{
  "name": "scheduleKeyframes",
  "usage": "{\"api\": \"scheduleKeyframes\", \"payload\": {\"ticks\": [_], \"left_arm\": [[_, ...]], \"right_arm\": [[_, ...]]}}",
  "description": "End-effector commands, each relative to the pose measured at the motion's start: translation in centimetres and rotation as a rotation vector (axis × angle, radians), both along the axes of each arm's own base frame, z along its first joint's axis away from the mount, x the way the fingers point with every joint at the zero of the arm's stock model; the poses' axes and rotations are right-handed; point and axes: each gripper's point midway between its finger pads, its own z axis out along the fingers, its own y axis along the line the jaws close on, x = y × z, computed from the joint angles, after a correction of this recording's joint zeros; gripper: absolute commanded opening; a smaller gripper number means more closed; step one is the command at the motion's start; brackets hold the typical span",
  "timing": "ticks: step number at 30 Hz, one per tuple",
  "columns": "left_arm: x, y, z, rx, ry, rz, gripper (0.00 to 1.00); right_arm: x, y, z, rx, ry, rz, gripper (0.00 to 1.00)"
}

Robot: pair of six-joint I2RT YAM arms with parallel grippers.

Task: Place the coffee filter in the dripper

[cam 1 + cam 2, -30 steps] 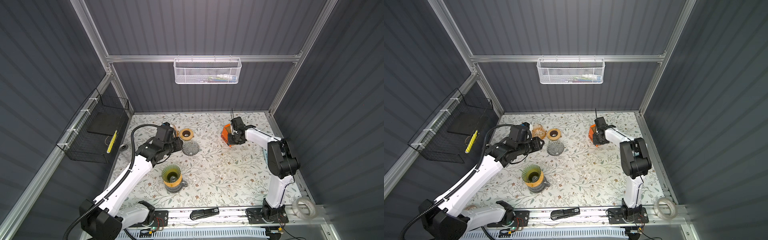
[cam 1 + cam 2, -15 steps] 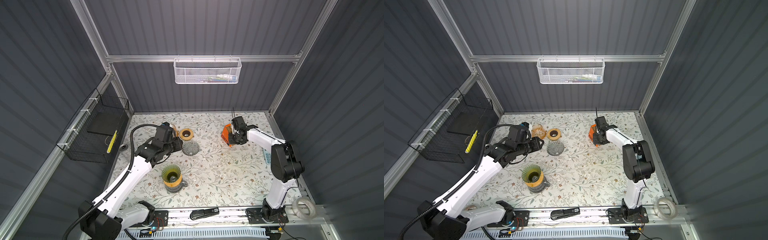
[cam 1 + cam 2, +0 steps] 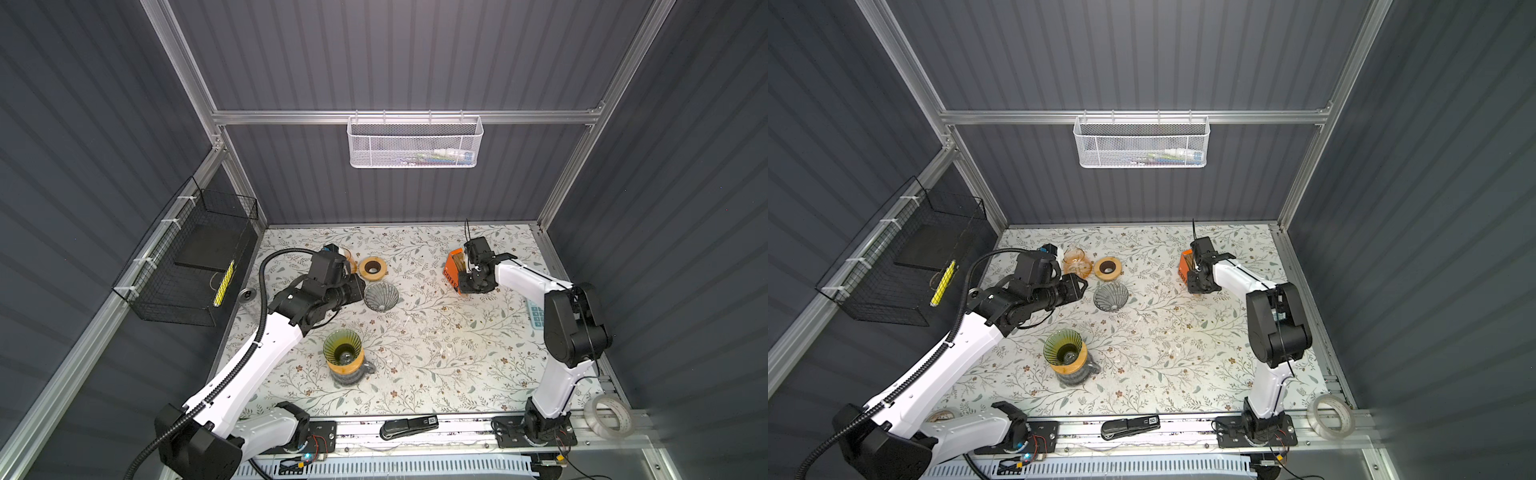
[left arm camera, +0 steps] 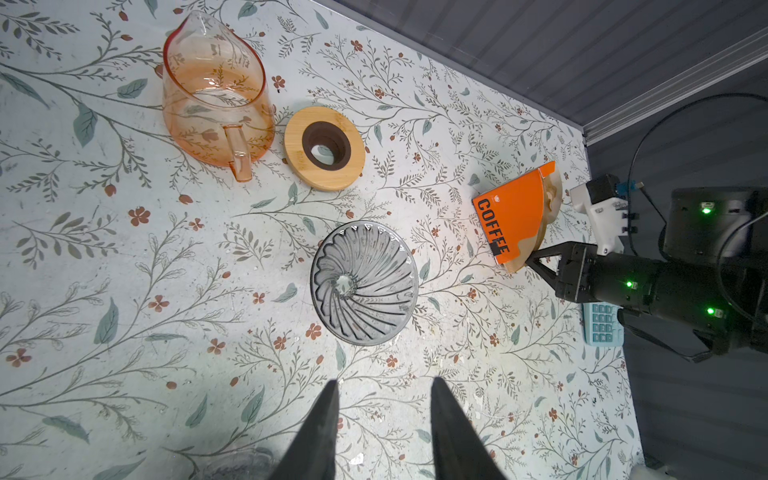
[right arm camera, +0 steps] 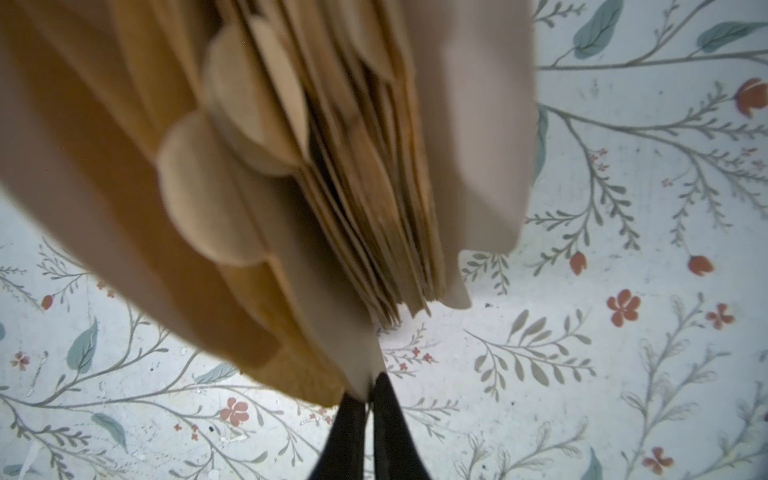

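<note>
Far right of the table [image 3: 436, 340], the right gripper [image 5: 368, 388] is down at the foot of the orange holder [image 3: 452, 270]. The wrist view tells the story: its fingers are all but pressed together, a hair of daylight between them, with the corner of a pale sheet nipped there. By my reading that's one coffee filter [image 5: 324, 311], teased off the front of the brown stack [image 5: 374, 187]. What's changed in the last second? The tips haven't left the holder, but the right arm's elbow [image 3: 575, 328] has swung out to the right, which looks like the arm setting up for the pull. Here's the worry: thin paper and a tiny bite on one corner, so if that pinch slackens, the sheet may stay in the pack or drag neighbours along. On the left nothing has stirred. The left gripper [image 4: 383, 382] hangs with fingers spread and empty, just short of the grey dripper [image 4: 363, 282], which sits on the table with its ribbed mouth showing. The green dripper [image 3: 343, 353], seated on its server nearer the front, is empty too. So the filter is well apart from both cones and the carry leftward is all to come. Which cone is meant, I can't say.
</note>
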Motion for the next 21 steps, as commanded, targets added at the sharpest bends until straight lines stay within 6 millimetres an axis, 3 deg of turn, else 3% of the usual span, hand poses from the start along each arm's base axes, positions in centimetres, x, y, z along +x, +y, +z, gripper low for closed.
{"api": "scheduleKeyframes", "payload": {"ticks": [1,5,10,21], "left_arm": [[-0.3,0.2,0.3,0.003,-0.016,-0.003,0.37],[-0.3,0.2,0.3,0.002,-0.017,-0.003,0.37],[-0.5,0.3,0.3,0.003,-0.017,-0.003,0.37],[-0.6,0.4,0.5,0.000,-0.020,0.002,0.37]], "right_arm": [[-0.5,-0.2,1.3,-0.009,-0.019,-0.003,0.21],[-0.8,-0.2,1.8,-0.010,-0.029,-0.004,0.25],[-0.9,0.5,2.6,0.005,-0.051,0.013,0.20],[-0.3,1.5,2.1,-0.002,-0.046,0.034,0.18]]}}
